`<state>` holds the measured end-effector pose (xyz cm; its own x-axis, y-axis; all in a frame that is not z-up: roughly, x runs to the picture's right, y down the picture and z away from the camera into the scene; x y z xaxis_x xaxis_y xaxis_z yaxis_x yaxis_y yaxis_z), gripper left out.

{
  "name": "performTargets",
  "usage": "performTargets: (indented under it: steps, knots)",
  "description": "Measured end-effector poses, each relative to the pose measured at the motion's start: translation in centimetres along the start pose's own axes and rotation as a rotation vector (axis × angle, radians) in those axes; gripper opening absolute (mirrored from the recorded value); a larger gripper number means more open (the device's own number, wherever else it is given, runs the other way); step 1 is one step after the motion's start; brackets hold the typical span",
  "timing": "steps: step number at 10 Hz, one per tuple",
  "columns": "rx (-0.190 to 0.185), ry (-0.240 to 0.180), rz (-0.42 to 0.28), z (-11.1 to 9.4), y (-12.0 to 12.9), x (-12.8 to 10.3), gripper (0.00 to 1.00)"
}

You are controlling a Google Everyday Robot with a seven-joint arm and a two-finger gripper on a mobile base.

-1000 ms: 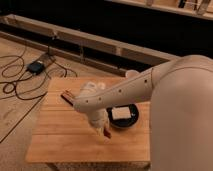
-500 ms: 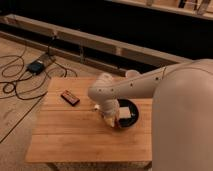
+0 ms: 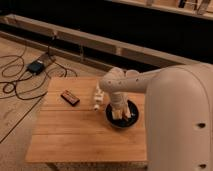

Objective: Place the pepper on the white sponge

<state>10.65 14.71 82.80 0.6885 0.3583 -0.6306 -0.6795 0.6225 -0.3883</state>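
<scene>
Swung rightward since a second earlier, the closed pincer (image 3: pixel 121 111) hung over the dark round bowl (image 3: pixel 134 118) on the wooden desk (image 3: pixel 65 135) — beside the cream rectangular sponge (image 3: pixel 117 115).

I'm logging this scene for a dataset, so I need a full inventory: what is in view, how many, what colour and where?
table: one, light wood, centre of view
bar: one, dark brown, flat on the table, toward the view's left
bottle-like object: one, white, on the table between bar and bowl
bowl: one, dark, round, on the table's right part
white sponge: one, cream, inside the bowl, partly hidden
pepper: none visible, possibly hidden by the pincer
cables: several, black, on the floor at left
box: one, dark, on the floor among the cables
arm: one, white, reaching in from the right
pincer: one, white, shut, over the bowl
</scene>
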Motion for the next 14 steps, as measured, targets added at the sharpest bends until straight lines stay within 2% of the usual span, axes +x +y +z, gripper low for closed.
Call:
performTargets:
  steps: [4,8,9,14]
  knots:
    - [-0.014,0.015,0.007,1.8,-1.5,-1.0,0.14]
    - [0.003,0.011,0.000,1.0,-2.5,-1.5,0.15]
    - [0.006,0.012,-0.005,0.8,-2.5,-1.5,0.19]
    - [0.013,0.024,-0.020,0.0,-2.5,-1.3,0.71]
